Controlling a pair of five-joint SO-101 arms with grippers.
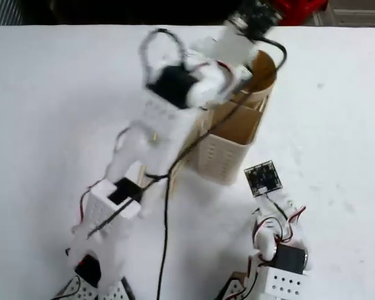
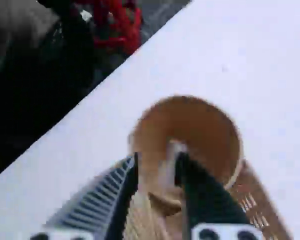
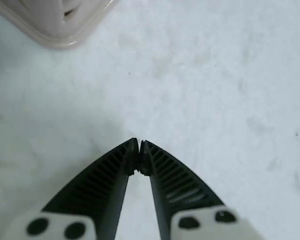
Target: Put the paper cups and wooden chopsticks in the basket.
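A brown paper cup (image 1: 264,70) (image 2: 200,135) sits tilted at the far end of the tall cream basket (image 1: 228,147) (image 2: 257,200), its mouth facing my left wrist camera. My left gripper (image 1: 245,74) (image 2: 157,167) straddles the cup's near wall, one finger inside and one outside, with a gap between them. Pale wooden chopsticks (image 1: 234,122) (image 2: 140,222) lie on the table to the left of the basket. My right gripper (image 3: 139,157) is shut with nothing in it, low over bare white table beside a corner of the basket (image 3: 55,22).
The white table (image 1: 337,112) is bare to the right of the basket. The right arm (image 1: 278,253) stays folded near the front edge. Black cables (image 1: 165,206) trail from the left arm. Red and dark items (image 2: 112,25) lie beyond the table's far edge.
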